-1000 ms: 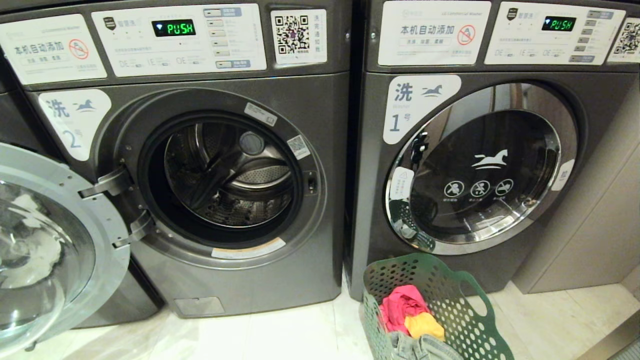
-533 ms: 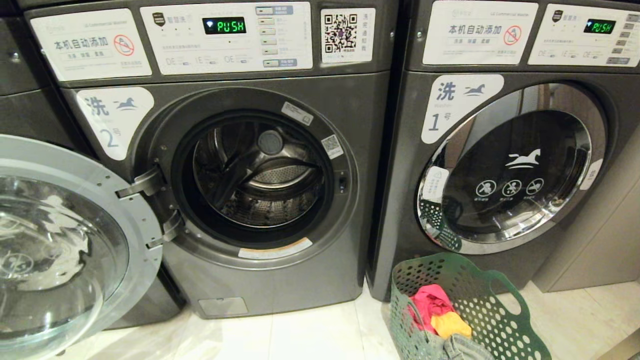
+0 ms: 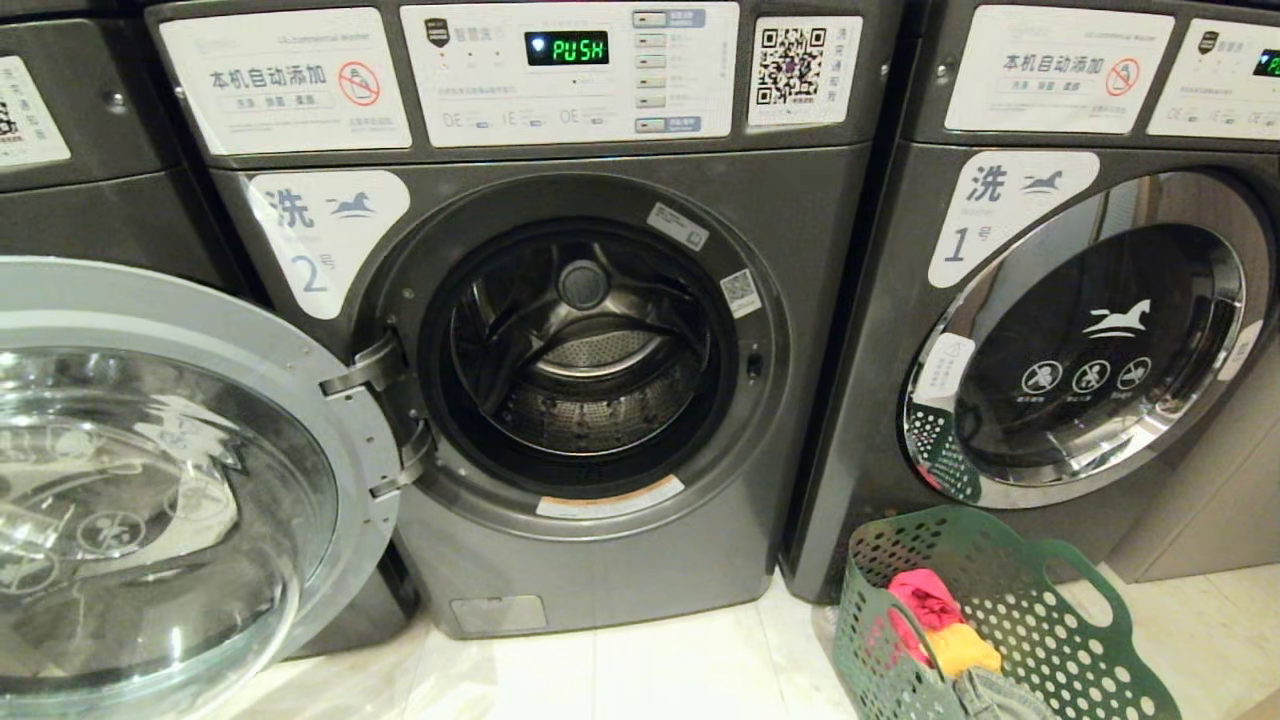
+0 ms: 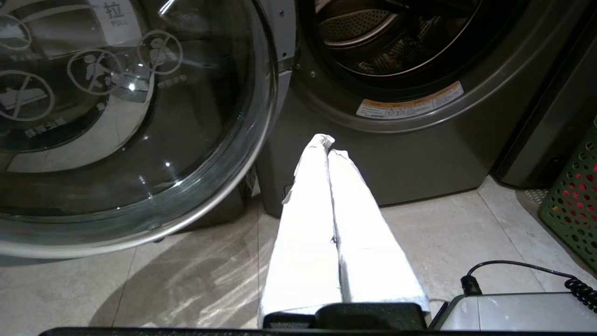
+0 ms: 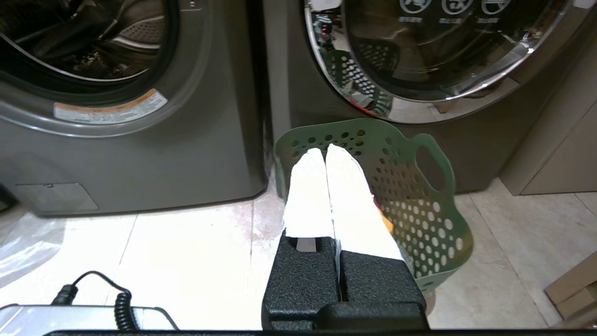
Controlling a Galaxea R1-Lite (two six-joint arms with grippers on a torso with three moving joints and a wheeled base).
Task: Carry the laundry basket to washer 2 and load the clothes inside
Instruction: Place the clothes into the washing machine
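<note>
Pointing low toward the floor, the left gripper [image 4: 329,144] and right gripper [image 5: 325,151] were pressed together, holding nothing. The laundry basket [image 5: 419,196], green and perforated, stood just beyond the right gripper; washer 2 [image 3: 600,370] gaped open ahead of the left.

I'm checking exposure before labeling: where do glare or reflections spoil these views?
Left wrist view: left gripper fingers blown out white. Right wrist view: right gripper likewise, floor overexposed. Head view: washer 1's door mirrors the laundry basket.

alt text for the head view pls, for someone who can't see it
Washer 2 stands with its round door swung open to the left and its drum empty. Right of it, washer 1 is shut, with the green laundry basket of clothes on the floor before it.
</note>
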